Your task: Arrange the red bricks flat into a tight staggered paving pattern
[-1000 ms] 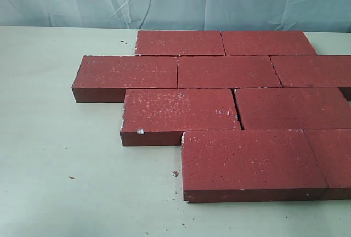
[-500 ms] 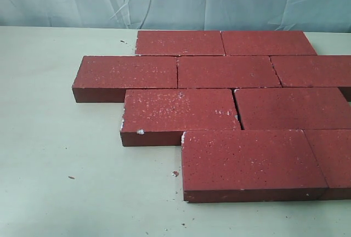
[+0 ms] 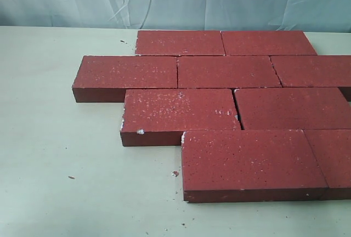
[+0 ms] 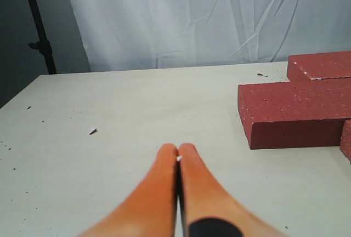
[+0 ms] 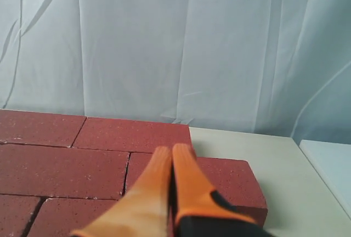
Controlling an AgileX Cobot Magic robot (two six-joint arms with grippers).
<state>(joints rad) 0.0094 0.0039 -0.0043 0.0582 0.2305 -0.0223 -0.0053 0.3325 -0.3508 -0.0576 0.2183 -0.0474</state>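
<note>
Both claws I see pressed together: left gripper [image 4: 178, 154] low over the table [image 4: 109, 105]; right gripper [image 5: 171, 154] above the red bricks [image 5: 60, 168].

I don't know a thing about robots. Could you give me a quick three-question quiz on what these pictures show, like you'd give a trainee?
1. True or false: the left end effector is shut and holds nothing.
2. In the exterior view, how many rows do the red bricks form? A) two B) four C) six
3. Fill in: in the exterior view, the row that reaches farthest left is the ____ from the back.

Key: 1 true; 2 B; 3 second.
</note>
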